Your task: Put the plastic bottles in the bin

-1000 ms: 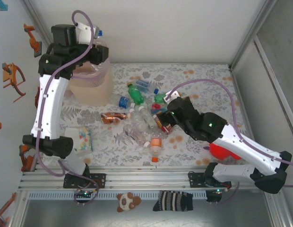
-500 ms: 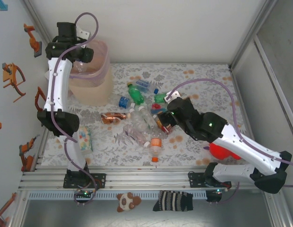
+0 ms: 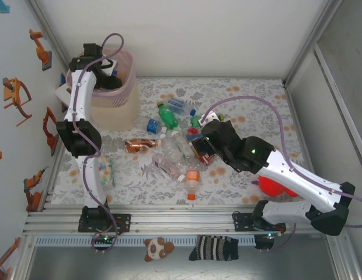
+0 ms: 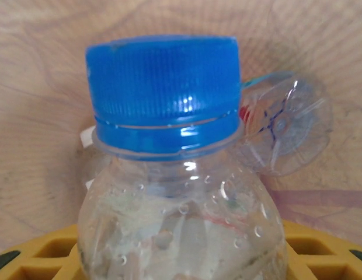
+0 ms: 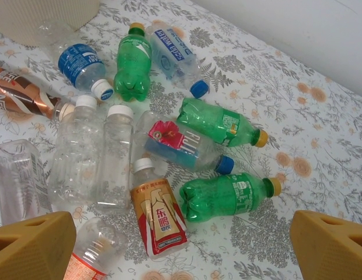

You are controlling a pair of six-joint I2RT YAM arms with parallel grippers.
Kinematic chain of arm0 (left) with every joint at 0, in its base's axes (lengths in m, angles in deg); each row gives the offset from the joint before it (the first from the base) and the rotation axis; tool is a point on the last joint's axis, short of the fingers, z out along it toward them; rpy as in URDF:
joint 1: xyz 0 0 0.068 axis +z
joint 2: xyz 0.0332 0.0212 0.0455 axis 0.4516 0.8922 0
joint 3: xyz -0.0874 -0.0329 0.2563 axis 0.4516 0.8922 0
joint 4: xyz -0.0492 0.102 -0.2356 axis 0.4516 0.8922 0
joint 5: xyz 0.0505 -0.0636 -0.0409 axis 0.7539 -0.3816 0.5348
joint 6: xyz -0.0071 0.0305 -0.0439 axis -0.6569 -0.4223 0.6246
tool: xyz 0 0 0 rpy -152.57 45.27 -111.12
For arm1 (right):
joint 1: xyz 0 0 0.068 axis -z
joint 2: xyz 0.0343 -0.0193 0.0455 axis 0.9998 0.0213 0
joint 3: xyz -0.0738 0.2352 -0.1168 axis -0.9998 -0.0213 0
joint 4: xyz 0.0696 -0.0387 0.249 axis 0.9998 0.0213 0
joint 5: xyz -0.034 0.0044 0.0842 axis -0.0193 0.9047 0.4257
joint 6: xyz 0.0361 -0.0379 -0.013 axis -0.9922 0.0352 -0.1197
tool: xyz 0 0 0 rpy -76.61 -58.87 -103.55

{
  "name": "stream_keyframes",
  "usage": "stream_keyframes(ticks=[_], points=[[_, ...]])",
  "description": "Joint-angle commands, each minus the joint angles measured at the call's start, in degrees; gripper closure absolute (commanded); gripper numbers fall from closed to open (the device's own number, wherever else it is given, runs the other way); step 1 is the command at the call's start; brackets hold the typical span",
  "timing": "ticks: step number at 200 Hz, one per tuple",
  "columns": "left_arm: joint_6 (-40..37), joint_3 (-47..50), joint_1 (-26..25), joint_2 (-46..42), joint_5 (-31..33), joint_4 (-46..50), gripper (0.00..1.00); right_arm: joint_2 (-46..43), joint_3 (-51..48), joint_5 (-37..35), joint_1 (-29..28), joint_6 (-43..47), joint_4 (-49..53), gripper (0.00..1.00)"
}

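Observation:
My left gripper (image 4: 181, 256) is shut on a clear plastic bottle with a blue cap (image 4: 169, 146), held inside the pale pink bin (image 3: 117, 111) at the table's back left. The base of another clear bottle (image 4: 283, 125) lies against the bin's inner wall. My right gripper (image 5: 181, 251) hangs open over the pile of plastic bottles (image 3: 175, 149) mid-table. Under it lie a red-and-gold labelled bottle (image 5: 159, 219) and a green bottle (image 5: 228, 195). Other green, clear, blue-labelled and copper bottles (image 5: 20, 96) lie around them.
A red plush toy (image 3: 274, 186) sits under the right arm near the front right. A white box with coloured dots (image 3: 103, 171) stands by the left arm's base. Frame walls close in the table on both sides.
The left arm has swung back and lowered its bottle into the bin's mouth. The right gripper has stayed over the pile, still open.

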Motion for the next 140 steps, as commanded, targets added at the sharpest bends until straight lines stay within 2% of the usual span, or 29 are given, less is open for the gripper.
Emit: stream_keyframes(ticks=[1, 18, 43, 66, 111, 140], points=[[1.75, 0.74, 0.6, 0.77, -2.45, 2.78, 0.45, 0.71, 2.29, 0.07, -0.14, -1.44, 0.35, 0.07], [2.19, 1.18, 0.74, 1.63, -2.95, 3.09, 0.43, 0.98, 2.35, 0.14, -0.09, -1.6, 0.45, 0.08], [2.79, 1.27, 0.74, 1.72, -3.82, 2.99, 0.33, 1.07, 2.35, -0.21, -0.09, -2.35, 0.84, 0.08], [3.41, 0.87, 0.65, 0.73, -4.36, 2.55, 0.29, 0.74, 2.11, -0.12, -0.16, -3.87, 0.92, 0.08], [4.51, -0.95, 0.65, -1.96, -5.0, 2.48, 0.26, 0.72, 1.65, 0.66, -0.09, -6.69, 1.31, 0.08], [5.51, -2.32, 0.66, -4.39, -6.62, 2.14, 0.26, 1.67, 1.42, 2.88, -0.1, -9.83, 1.8, 0.12]])
